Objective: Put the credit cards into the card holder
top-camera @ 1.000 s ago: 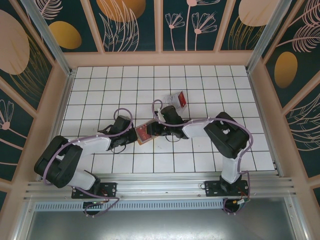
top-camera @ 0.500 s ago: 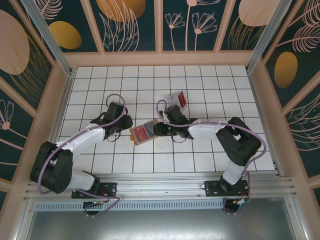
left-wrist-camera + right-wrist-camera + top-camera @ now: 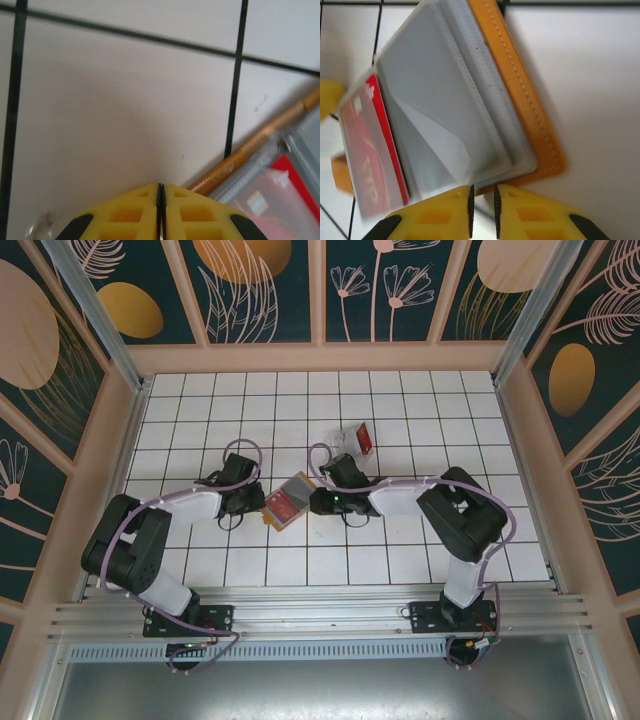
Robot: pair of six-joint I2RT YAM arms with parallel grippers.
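Orange card holder [image 3: 450, 100] edge in right tool [image 3: 482, 194]; closed left tool [image 3: 160, 189] beside.

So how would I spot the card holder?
On the white gridded table, look near the middle. The card holder lies open there: orange-tan cover, grey lining, a red card inside, unlike the clear plastic case farther back.

Lab-style robot test cell, white gridded table [image 3: 400, 410], floral-printed wall panels [image 3: 380, 290], aluminium rails [image 3: 320, 615]
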